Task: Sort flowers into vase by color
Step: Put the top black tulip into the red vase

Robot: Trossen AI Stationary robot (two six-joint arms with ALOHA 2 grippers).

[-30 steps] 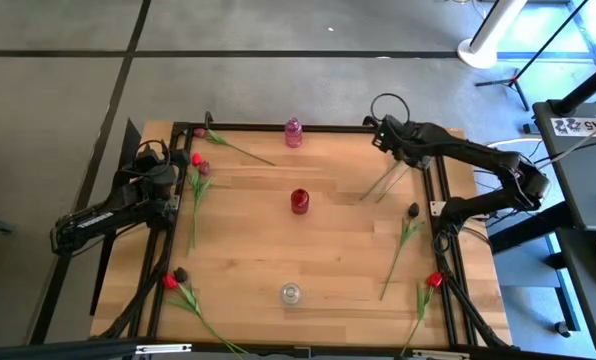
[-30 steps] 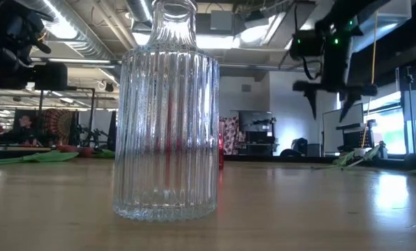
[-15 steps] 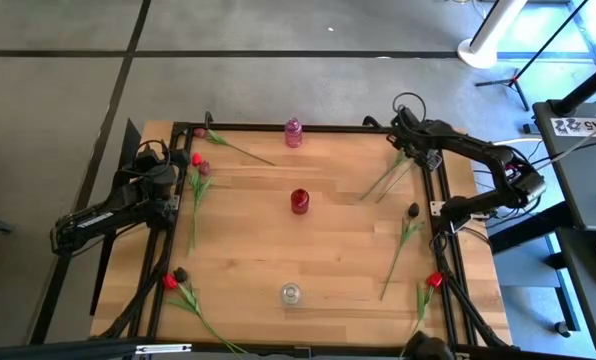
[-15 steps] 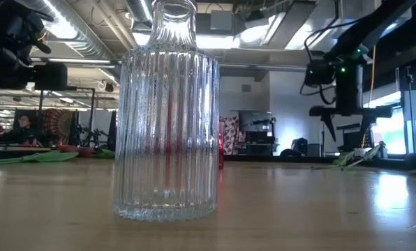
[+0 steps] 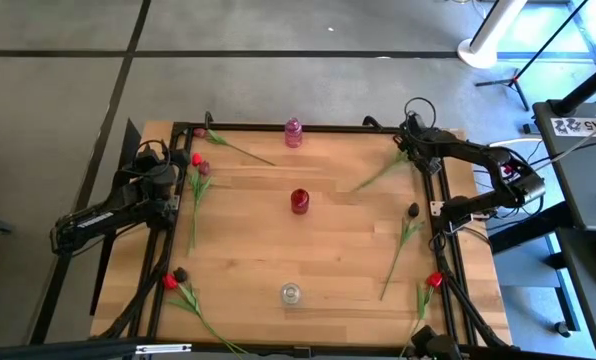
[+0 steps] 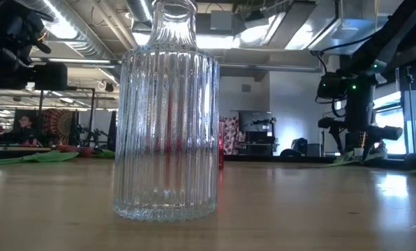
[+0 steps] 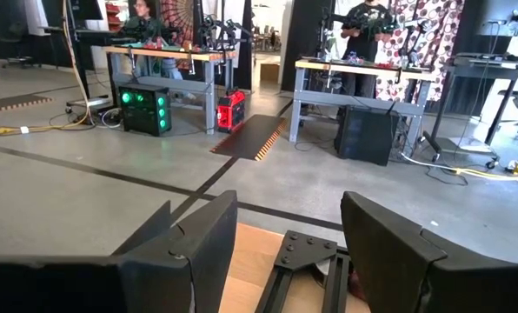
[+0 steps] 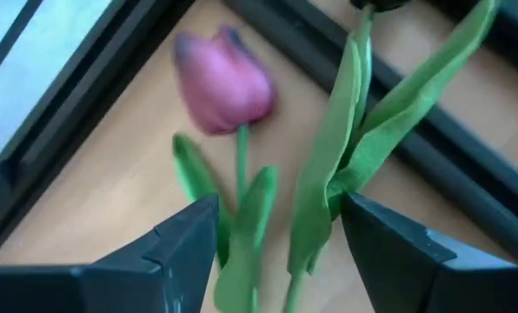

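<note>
The right gripper (image 8: 276, 252) is down at the far right corner of the table (image 5: 308, 250), right over two flowers. This looks like the picking-up step. Its two dark fingers (image 8: 168, 248) stand wide apart, with green stems and leaves between them. It does not hold anything yet.

One of the two is a pink tulip (image 8: 222, 83). Its head is soft pink with a darker tip, and it lies flat on the wood close to the black frame (image 8: 85, 113). Its thin green stem runs down between the fingers. Beside it lies a second stem (image 8: 328, 174) with long, bright green leaves. The head of that one is mostly cut off, so I cannot be sure of its color; it may be dark.

The next move calls for care. The fingers should close on just one stem, not both, because the two flowers may need different vases. Then the pink one should go to the pink vase (image 5: 293, 131) at the far edge.

The red vase (image 5: 299, 201) stands in the middle and the clear vase (image 5: 291, 293) near the front edge. More flowers lie around the table, some red (image 5: 434, 280) and some dark (image 5: 413, 210).

The left gripper (image 7: 281, 252) waits at the left edge of the table, fingers wide apart and holding nothing.
</note>
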